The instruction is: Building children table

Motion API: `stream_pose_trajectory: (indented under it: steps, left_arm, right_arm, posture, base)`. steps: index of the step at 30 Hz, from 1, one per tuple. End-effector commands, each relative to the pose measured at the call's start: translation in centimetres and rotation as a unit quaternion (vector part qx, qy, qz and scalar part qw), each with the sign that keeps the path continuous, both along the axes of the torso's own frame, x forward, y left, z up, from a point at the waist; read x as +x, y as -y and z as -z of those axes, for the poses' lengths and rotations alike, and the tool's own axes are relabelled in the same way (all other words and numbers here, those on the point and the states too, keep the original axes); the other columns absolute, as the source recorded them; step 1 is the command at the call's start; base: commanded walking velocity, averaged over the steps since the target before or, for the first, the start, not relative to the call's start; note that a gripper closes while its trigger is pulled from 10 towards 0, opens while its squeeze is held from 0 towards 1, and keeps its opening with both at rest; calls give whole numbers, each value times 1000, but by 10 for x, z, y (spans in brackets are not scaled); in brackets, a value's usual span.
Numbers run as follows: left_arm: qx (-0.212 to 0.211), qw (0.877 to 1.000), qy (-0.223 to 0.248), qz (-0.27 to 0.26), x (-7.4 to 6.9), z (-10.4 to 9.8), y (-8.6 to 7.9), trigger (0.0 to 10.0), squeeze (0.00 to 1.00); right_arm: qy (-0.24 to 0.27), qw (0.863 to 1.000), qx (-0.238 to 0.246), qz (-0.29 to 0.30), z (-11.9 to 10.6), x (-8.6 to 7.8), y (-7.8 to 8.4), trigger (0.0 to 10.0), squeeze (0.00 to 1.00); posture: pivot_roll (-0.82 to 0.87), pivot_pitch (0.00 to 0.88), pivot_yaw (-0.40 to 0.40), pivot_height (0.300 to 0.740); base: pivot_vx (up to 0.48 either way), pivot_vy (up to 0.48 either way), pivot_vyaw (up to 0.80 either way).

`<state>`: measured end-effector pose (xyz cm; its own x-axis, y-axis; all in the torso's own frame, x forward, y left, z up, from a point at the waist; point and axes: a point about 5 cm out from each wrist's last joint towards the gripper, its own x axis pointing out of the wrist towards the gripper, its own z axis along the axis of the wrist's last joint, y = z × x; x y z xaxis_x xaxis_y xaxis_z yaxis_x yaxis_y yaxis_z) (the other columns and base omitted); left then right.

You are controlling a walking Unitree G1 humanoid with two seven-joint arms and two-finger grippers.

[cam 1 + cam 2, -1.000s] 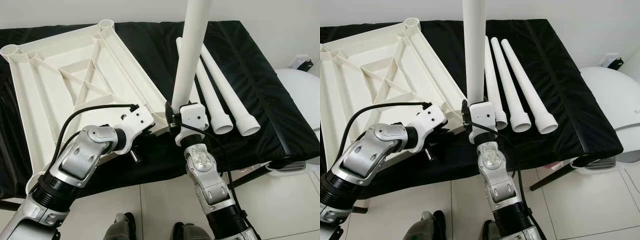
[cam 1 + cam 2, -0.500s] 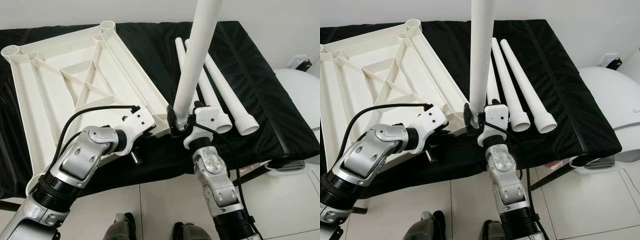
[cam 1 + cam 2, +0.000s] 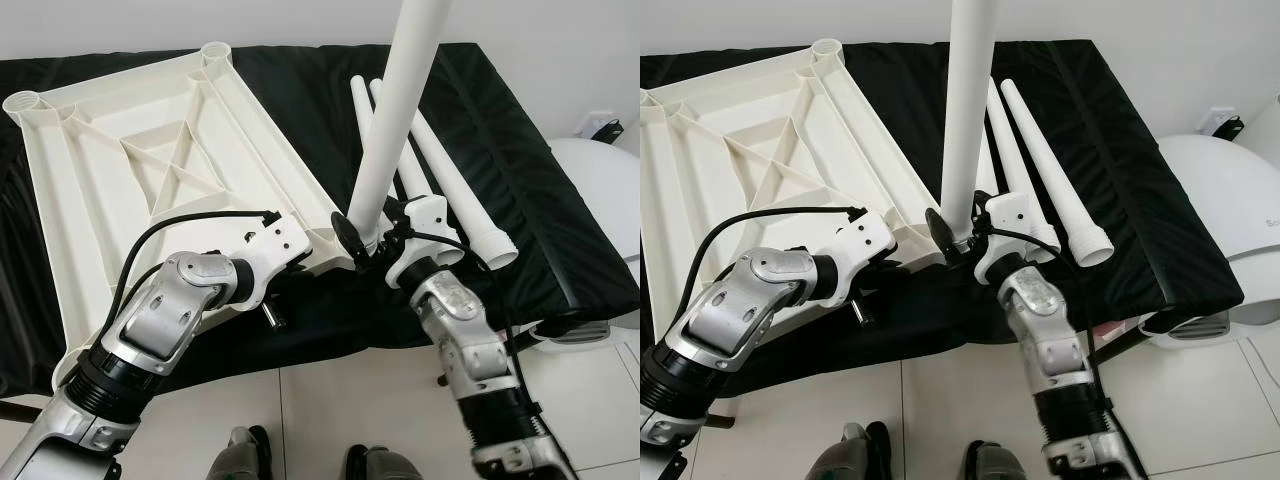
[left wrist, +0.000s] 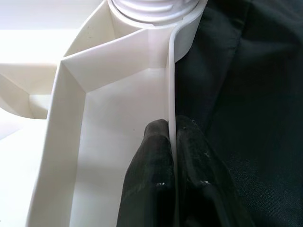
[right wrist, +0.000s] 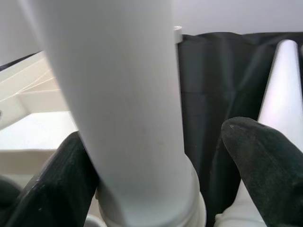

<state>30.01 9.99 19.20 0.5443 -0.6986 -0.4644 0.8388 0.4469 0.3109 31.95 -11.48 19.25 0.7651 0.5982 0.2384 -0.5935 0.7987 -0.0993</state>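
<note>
Seating leg: long white tapered plastic table leg (image 3: 400, 110) standing upright with its threaded foot at the near corner socket (image 3: 923, 243) of the upturned white ribbed plastic tabletop (image 3: 150, 170), leaning a little toward the robot's right.
Right gripper (image 3: 368, 235): around the base of that leg, black fingers (image 5: 258, 161) standing apart on either side of it in the wrist view, one pad away from the plastic; loosened, not clamped.
Left gripper (image 4: 171, 156): pinched closed on the thin white rim of the tabletop, just beside the socket, steadying the panel on the black padded bench (image 3: 520, 170).
Change since a second ago: right wrist swung out to the robot's right and rolled over, forearm now slanting in from the right rather than rising straight under the leg; leg top tilted further to the right.
Meaning for the task: reads as one turn of screwing the leg in, or a regrip between turns; first leg probably engaged but not proven tight.
Spare parts: other white tapered legs (image 3: 1055, 175) lying side by side on the bench to the right, untouched.
Remaining: most of the build, three sockets seemingly unfilled.
</note>
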Motion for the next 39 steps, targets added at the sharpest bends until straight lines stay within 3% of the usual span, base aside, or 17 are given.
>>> stream_pose_trajectory:
  steps: [1,3,12,16,30,31,33,34,35,36,39]
  left_arm:
    - [5,999,11,-33,4,-3,-11,10000,0]
    - [4,999,11,-34,4,-3,-11,10000,0]
    - [2,999,11,-36,4,-3,-12,10000,0]
    - [2,999,10,-35,4,-3,-11,10000,0]
    - [2,999,10,-34,3,-3,-10,10000,0]
    - [2,999,9,-33,3,-3,-9,10000,0]
    - [2,999,9,-33,3,-3,-9,10000,0]
    - [2,999,9,-32,3,-3,-9,10000,0]
    - [2,999,9,-32,3,-3,-9,10000,0]
    - [2,999,10,-32,2,-3,-9,10000,0]
    - [2,999,9,-31,2,-3,-8,10000,0]
  right_arm:
    - [-14,999,-6,-30,4,1,11,10000,0]
    - [-13,995,-25,-97,2,-1,11,10000,0]
    - [4,987,-50,-155,-9,2,13,10000,0]
    - [23,978,-54,-202,-24,11,15,10000,0]
    - [25,970,-93,-221,-23,25,15,10000,0]
    - [26,969,-96,-227,-23,26,14,6078,0]
    - [27,968,-96,-231,-24,26,14,6078,0]
    - [28,966,-89,-239,-24,26,14,3882,0]
    - [28,966,-89,-239,-24,26,14,3882,0]
    - [29,965,-79,-248,-26,26,14,0,0]
    - [36,966,-81,-243,-29,27,14,0,0]
  posture:
    - [-16,206,-4,740]
    - [-16,209,-7,740]
    - [-15,210,-8,740]
    - [-14,205,-5,740]
    - [-9,200,-4,740]
    - [-8,200,-4,740]
    - [-8,200,-4,740]
    - [-8,198,-4,740]
    - [-8,198,-4,740]
    - [-8,197,-5,740]
    - [-8,196,-6,740]
  base:
    - [0,0,0]
    - [0,0,0]
    - [0,0,0]
    - [0,0,0]
    - [0,0,0]
    - [0,0,0]
    - [0,0,0]
    - [0,0,0]
    - [0,0,0]
    - [0,0,0]
    - [0,0,0]
